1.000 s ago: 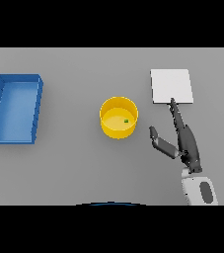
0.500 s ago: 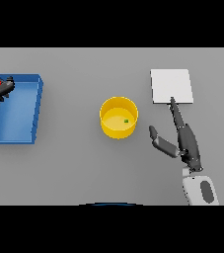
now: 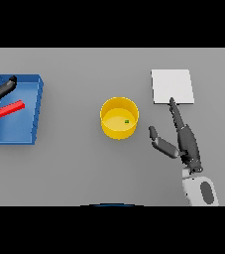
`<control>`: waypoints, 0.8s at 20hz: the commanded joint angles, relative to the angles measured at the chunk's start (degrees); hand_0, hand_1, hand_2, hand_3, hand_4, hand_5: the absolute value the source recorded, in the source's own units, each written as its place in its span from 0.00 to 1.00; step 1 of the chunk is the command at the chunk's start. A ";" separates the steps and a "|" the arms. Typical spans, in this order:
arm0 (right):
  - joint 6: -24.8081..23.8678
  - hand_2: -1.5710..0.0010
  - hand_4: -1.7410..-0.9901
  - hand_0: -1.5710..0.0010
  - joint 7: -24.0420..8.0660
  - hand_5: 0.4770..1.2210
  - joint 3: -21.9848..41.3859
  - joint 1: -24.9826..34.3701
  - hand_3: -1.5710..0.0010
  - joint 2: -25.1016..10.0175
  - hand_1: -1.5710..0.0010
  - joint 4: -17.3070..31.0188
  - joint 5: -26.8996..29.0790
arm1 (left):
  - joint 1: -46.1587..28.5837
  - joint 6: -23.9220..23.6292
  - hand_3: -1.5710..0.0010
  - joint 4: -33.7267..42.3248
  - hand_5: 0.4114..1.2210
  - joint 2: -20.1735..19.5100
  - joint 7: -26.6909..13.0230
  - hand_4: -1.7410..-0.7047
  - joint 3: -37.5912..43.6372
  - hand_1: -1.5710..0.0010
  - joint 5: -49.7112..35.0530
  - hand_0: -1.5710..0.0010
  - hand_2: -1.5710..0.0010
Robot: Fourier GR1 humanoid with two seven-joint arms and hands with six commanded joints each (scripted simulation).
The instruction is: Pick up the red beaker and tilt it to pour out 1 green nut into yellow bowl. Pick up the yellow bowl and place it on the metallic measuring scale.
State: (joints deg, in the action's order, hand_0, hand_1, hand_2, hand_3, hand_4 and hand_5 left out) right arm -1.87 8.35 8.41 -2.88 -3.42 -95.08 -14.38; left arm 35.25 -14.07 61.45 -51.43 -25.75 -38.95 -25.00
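From my remote station I see the left hand (image 3: 0, 89) at the far left over the blue tray (image 3: 32, 116) — whether it grips the red beaker (image 3: 5, 111) lying across the tray I cannot tell. The green nut (image 3: 127, 121) sits in the yellow bowl (image 3: 119, 130) mid-surface. The right hand (image 3: 183, 141) rests open, fingertips (image 3: 172, 102) touching the metallic scale (image 3: 172, 85).

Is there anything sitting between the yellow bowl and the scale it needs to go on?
Nothing visible. Bare grey table separates the yellow bowl from the metallic measuring scale; the right hand lies below that path, fingertips near the scale's lower edge.
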 commanded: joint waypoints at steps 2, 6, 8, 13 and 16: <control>-0.44 1.00 0.75 1.00 -0.35 0.27 0.39 -0.05 1.00 0.03 1.00 0.12 -1.02 | 0.81 -1.23 0.96 -0.60 0.30 0.16 0.24 1.00 0.17 0.95 0.79 0.95 0.95; 1.03 1.00 0.81 1.00 -1.61 0.30 2.21 1.38 1.00 -2.72 1.00 -1.12 -4.58 | 0.19 -3.35 0.98 0.38 0.33 0.01 3.92 0.99 1.48 0.98 0.50 0.98 0.98; 4.75 1.00 0.78 1.00 -1.18 0.34 3.63 3.80 1.00 -6.03 1.00 -0.42 -5.93 | 0.46 -4.12 0.99 0.95 0.34 0.09 3.53 1.00 1.27 0.99 0.84 0.99 0.99; 11.99 1.00 0.69 1.00 -3.59 0.30 11.80 13.60 1.00 -15.47 1.00 1.46 -19.42 | 0.14 -3.27 1.00 0.27 0.31 0.89 5.25 0.99 2.04 1.00 -0.49 1.00 1.00; 15.35 1.00 0.68 1.00 -1.43 0.30 17.25 21.08 1.00 -18.78 1.00 4.95 -26.50 | -0.05 -3.00 1.00 0.56 0.32 0.75 5.34 0.99 1.78 1.00 -0.46 1.00 1.00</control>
State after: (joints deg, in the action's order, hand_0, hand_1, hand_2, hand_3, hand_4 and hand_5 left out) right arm 13.45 6.92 25.65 18.26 -22.18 -90.16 -40.87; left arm 35.23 -17.08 62.02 -50.65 -20.51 -37.18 -25.47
